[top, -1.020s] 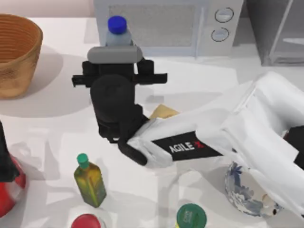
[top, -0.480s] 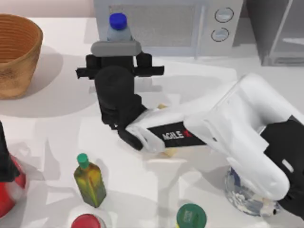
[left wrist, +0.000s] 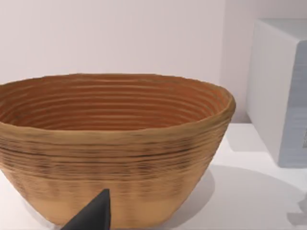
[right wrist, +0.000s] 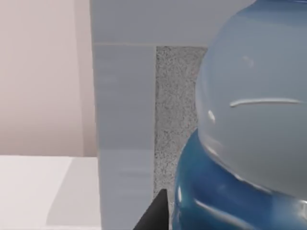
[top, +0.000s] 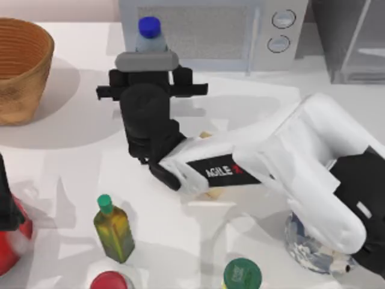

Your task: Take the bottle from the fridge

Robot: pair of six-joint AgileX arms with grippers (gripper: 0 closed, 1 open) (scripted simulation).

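Since a second earlier the right arm had pushed forward, then held: no change over the last half second. Right end effector (top: 147, 53) sat right at the bottle (top: 148, 37), which stood on the tabletop (top: 66, 150) just in front of the microwave (top: 210, 30), not in the fridge (top: 355, 36). Clamped or apart: cannot tell. Probably settling for the grasp. Left end effector (left wrist: 91, 215) parked facing the basket (top: 21, 66); fingers unclear. Counts: one blue-capped bottle, one olive bottle (top: 113, 229), one basket, one microwave, one fridge.

White table (top: 72, 156) against a pale pinkish wall (left wrist: 120, 33).
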